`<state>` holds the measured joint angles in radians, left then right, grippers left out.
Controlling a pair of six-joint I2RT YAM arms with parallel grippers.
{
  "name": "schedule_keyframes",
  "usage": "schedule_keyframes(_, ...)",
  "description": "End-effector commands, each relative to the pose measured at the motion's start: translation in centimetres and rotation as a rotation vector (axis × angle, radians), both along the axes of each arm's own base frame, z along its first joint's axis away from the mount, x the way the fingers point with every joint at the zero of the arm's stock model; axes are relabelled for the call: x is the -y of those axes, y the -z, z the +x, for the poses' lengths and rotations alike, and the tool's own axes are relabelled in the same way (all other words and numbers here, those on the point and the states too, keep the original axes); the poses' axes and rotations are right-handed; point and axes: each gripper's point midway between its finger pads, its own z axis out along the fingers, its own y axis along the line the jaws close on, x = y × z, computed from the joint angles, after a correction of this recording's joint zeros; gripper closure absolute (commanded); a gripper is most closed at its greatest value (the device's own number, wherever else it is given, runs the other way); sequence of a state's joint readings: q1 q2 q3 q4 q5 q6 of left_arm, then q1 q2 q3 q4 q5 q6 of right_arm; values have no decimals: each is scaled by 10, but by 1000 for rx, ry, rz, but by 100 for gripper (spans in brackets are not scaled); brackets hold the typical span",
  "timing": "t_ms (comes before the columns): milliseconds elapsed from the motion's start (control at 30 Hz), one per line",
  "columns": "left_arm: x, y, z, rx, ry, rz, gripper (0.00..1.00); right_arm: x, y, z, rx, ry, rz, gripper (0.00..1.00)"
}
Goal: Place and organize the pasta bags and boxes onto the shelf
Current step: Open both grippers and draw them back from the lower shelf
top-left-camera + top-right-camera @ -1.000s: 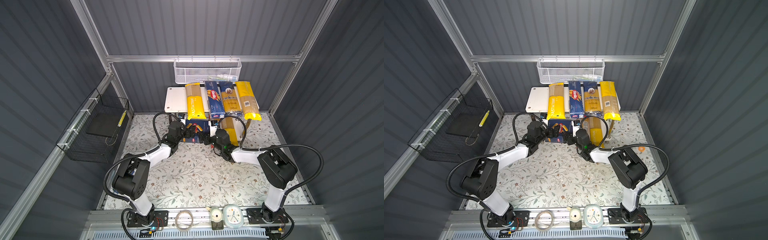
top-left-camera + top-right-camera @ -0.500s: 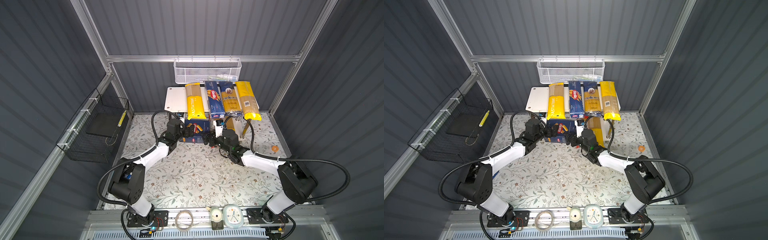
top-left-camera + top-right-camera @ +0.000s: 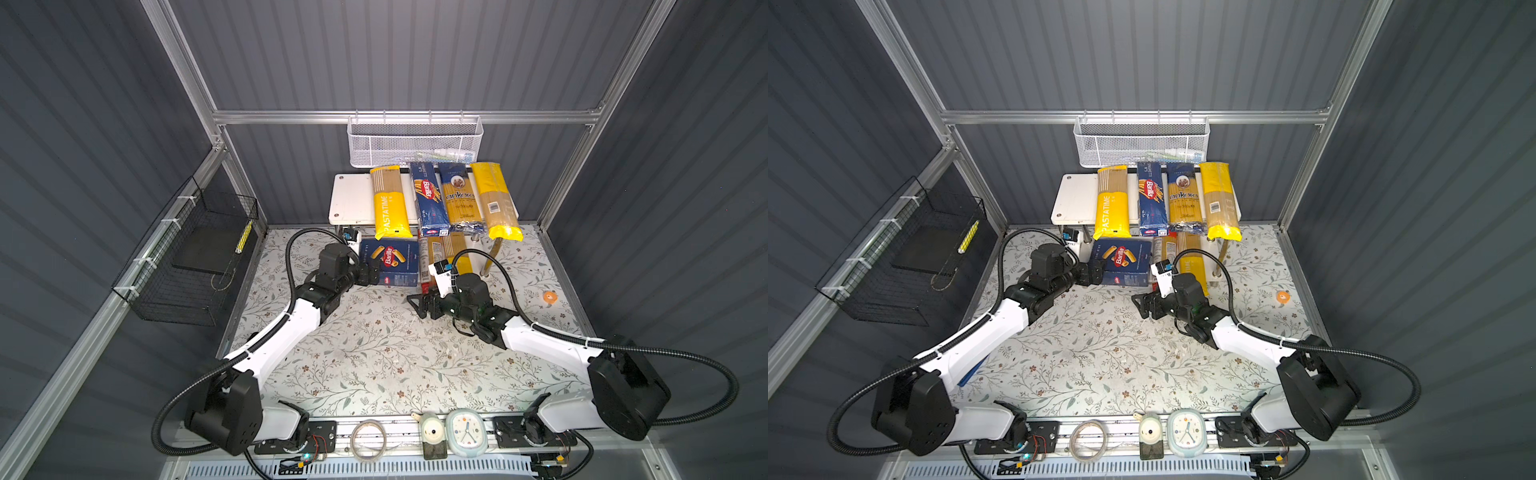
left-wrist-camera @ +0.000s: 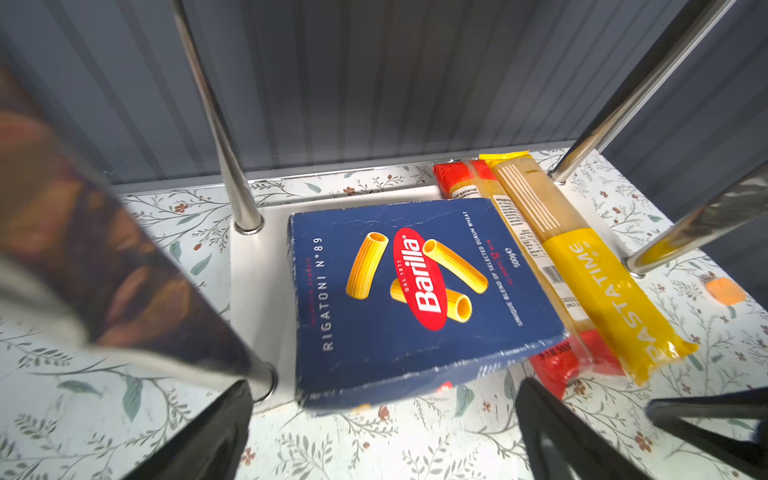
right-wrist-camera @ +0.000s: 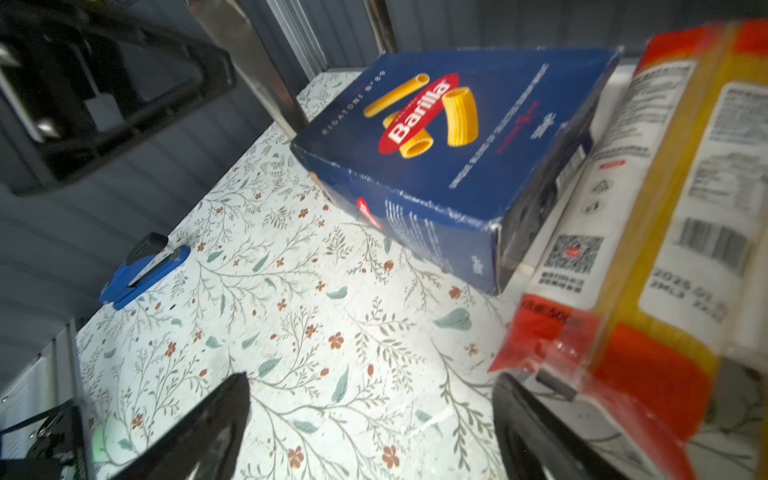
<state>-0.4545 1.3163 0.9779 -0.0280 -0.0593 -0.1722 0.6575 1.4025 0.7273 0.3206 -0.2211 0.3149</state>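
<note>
The rigatoni box [image 4: 415, 291] looks stiff and light; pinch across its near edge. The left end effector [image 4: 380, 399] and right end effector [image 5: 372, 380] are both spread, empty.

Box [image 4: 415, 291] "Barilla RIGATONI N°89"; bag [image 3: 459, 199] perhaps "ankara".
</note>
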Motion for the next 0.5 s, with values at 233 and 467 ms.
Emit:
schedule_keyframes(233,-65,43,-54,-111,-196,117,0,-46,9,-11,-56,-134,63,10)
schedule_keyframes(467,-97,61,-84,-139,-284,141,1,-72,10,-1,-66,-179,110,10)
